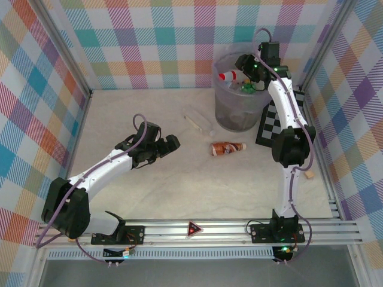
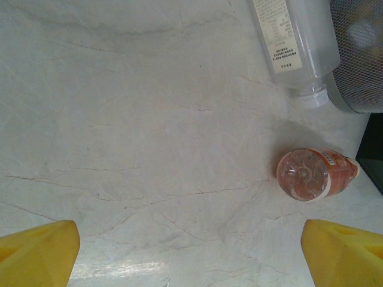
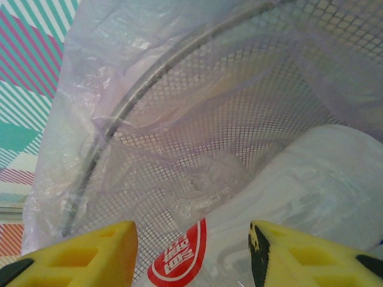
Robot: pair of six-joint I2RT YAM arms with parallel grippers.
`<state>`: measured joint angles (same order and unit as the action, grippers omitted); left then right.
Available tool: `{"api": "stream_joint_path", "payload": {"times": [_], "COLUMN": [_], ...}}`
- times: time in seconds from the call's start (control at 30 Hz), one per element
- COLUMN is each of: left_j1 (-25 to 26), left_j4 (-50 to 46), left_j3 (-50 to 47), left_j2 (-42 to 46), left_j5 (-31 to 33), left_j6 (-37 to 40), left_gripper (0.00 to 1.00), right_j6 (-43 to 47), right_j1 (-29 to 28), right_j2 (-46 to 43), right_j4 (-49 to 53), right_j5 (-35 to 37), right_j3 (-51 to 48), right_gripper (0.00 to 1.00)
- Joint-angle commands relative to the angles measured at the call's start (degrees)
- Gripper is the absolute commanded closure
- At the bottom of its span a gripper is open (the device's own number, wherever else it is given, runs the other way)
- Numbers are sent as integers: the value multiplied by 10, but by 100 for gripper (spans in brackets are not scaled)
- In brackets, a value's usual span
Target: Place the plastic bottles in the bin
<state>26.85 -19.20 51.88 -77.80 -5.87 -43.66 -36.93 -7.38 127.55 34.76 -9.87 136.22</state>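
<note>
Over the bin [image 1: 233, 116], the right gripper [image 1: 247, 70] is part open and empty above a white-labelled, red-capped bottle [image 1: 230, 76] lying crosswise, cap end close to the rim. It rests inside the bin, with no gripper holding it. Farther out, the left gripper [image 1: 167, 148] hangs wide open and empty near an orange-labelled bottle [image 1: 227, 148] and a clear bottle [image 1: 199, 124] lying on the table [image 1: 149, 197].

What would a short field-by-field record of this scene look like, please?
left gripper: open, above the pale table
right gripper: part open and empty, above a clear plastic bottle with white-and-red label
white-and-red-labelled bottle position: in the tall round translucent grey-lilac plastic bin
lying on table: orange-labelled clear plastic bottle and white-labelled clear plastic bottle, both on their sides
</note>
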Motion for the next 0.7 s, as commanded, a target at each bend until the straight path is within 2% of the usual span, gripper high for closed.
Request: {"api": "stream_joint_path", "payload": {"times": [0.0, 0.17, 0.37, 0.5, 0.67], "left_j1": [-4, -3, -4, -4, -3], "left_j4": [-1, 8, 5, 12, 21], "left_j3": [-1, -3, -3, 3, 8], "left_j2": [4, 1, 0, -9, -19], "left_j5": [1, -5, -5, -10, -8], "left_j6": [11, 7, 9, 8, 9], "left_gripper": [5, 5, 5, 5, 5], "right_j6": [20, 32, 50, 46, 30], "right_j1": [-13, -12, -11, -11, -13], "right_j2": [-6, -13, -73, -154, -292], "right_j4": [40, 79, 133, 175, 177], "right_j5": [-9, -14, -21, -22, -18], "right_j3": [63, 148, 146, 70, -119], "right_gripper": [46, 41, 33, 30, 29]}}
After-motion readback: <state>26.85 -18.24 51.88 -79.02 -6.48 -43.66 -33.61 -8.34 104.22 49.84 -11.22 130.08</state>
